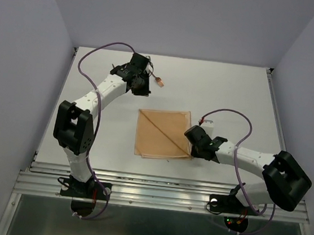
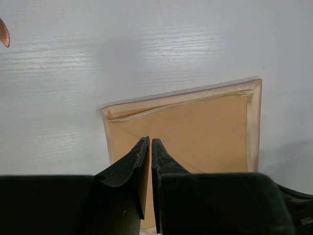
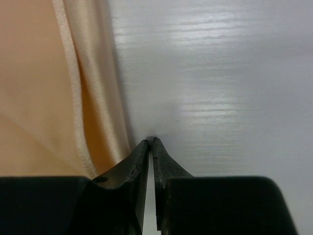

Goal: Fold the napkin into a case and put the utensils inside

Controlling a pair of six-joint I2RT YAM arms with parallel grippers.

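Napkin (image 1: 163,134) is lying flat mid-table (image 1: 233,92), folded to a rough square. A diagonal crease is running from its far-left corner to its near-right corner. The left wrist view is showing hemmed layers stacked along the far and right edges.

Right gripper (image 3: 151,143) is sitting low at the napkin's right edge, near the near-right corner. Its jaws are together with only a hairline slit showing. The tips are resting right where the raised, rolled hem meets bare table. The left finger (image 3: 124,169) is overlapping the hem in the right wrist view. I can't tell whether any cloth is actually caught between the tips.

Left gripper (image 1: 143,90) is hanging over the far side of the table, apart from the napkin's far-left corner and pointing back toward it. Its jaws are together too, with a thin slit between the fingers (image 2: 129,166).

One utensil (image 1: 160,82) is showing just beside the left gripper, on its right in the top view. It's a small brownish head on a thin stem. I'm only getting a sliver of it at the left wrist view's edge.
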